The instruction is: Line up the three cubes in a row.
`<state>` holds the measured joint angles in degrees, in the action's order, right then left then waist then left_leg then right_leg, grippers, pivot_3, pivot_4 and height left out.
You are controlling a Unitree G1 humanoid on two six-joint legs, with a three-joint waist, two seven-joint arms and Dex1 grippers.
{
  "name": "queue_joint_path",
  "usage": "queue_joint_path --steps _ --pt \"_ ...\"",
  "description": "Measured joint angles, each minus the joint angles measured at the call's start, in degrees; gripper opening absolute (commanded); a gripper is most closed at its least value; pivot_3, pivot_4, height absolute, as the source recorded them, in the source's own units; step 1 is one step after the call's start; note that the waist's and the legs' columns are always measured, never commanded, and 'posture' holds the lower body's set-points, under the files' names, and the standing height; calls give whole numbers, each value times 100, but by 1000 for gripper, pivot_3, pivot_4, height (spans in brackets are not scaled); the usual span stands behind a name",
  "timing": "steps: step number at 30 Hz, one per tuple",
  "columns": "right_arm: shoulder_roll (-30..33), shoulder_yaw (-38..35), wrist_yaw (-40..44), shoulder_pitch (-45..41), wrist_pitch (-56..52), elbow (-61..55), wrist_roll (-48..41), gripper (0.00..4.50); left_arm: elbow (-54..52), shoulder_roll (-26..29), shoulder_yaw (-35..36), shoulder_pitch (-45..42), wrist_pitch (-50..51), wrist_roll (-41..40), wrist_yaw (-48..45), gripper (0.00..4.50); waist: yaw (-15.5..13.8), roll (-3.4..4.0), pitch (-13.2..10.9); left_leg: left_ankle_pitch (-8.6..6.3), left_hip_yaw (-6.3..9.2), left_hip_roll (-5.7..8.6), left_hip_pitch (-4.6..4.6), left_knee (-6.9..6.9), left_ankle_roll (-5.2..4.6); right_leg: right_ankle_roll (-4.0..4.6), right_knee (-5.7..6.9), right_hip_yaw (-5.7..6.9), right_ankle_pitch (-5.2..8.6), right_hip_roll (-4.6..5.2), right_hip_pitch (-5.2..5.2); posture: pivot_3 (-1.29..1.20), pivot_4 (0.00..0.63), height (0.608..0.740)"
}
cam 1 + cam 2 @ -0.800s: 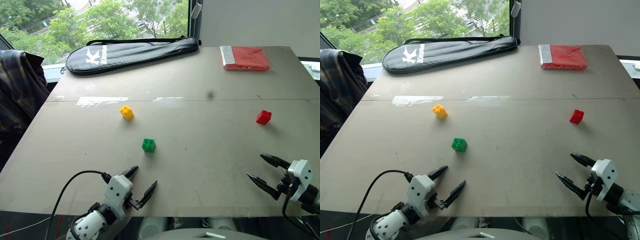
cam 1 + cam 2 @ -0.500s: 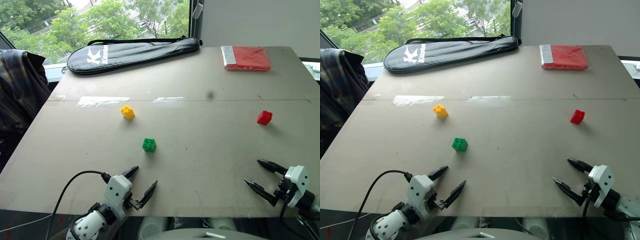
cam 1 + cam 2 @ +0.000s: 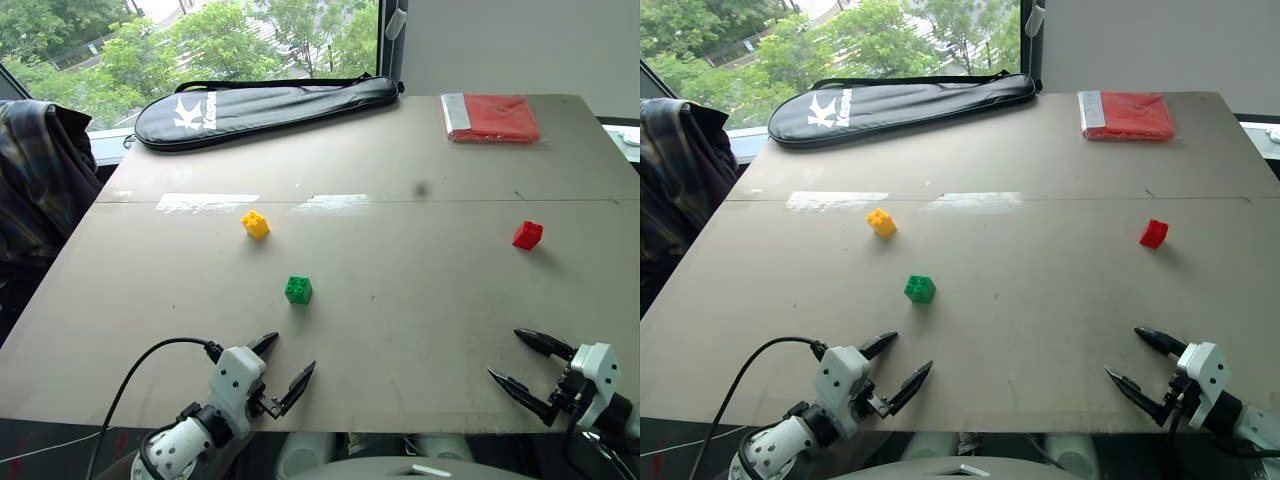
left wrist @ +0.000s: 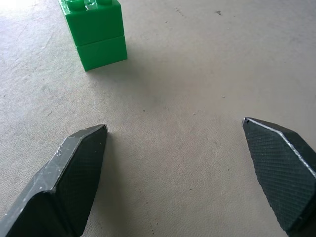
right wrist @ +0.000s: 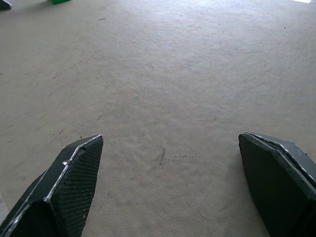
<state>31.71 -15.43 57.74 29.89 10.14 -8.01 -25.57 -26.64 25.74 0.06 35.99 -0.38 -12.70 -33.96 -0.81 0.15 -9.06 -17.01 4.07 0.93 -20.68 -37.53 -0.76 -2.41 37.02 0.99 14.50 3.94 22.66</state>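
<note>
Three studded cubes lie apart on the grey table (image 3: 400,160). The yellow cube (image 3: 255,224) is left of centre, the green cube (image 3: 298,290) sits nearer and slightly right of it, and the red cube (image 3: 527,235) is far to the right. My left gripper (image 3: 285,363) hovers open at the table's near edge, just short of the green cube (image 4: 94,32), nothing between its fingers. Over the near right edge my right gripper (image 3: 522,360) is open and empty, well short of the red cube.
A black racket bag (image 3: 265,105) lies along the far left edge. A flat red packet (image 3: 490,117) sits at the far right corner. A dark plaid garment (image 3: 35,180) hangs beside the table's left side.
My right gripper has drawn back toward the near edge of the table and sunk a little. The left gripper and the cubes have stayed put.
</note>
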Motion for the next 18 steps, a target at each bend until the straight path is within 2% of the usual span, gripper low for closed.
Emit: queue_joint_path --steps 11,18 --pt "-138 -4 -360 -131 -73 -5 15 4500 89 127 42 -106 -20 -98 -178 4472 -7 1 1 0 1 0 0 -4 0 1 7 0 0 -1 0 0 150 700" --pt "-257 -11 -629 -158 -77 -8 42 4500 340 247 82 -426 -63 -140 -447 4472 -2 -1 -2 0 4 0 -2 -67 0 1 69 0 2 0 2 0 150 700"
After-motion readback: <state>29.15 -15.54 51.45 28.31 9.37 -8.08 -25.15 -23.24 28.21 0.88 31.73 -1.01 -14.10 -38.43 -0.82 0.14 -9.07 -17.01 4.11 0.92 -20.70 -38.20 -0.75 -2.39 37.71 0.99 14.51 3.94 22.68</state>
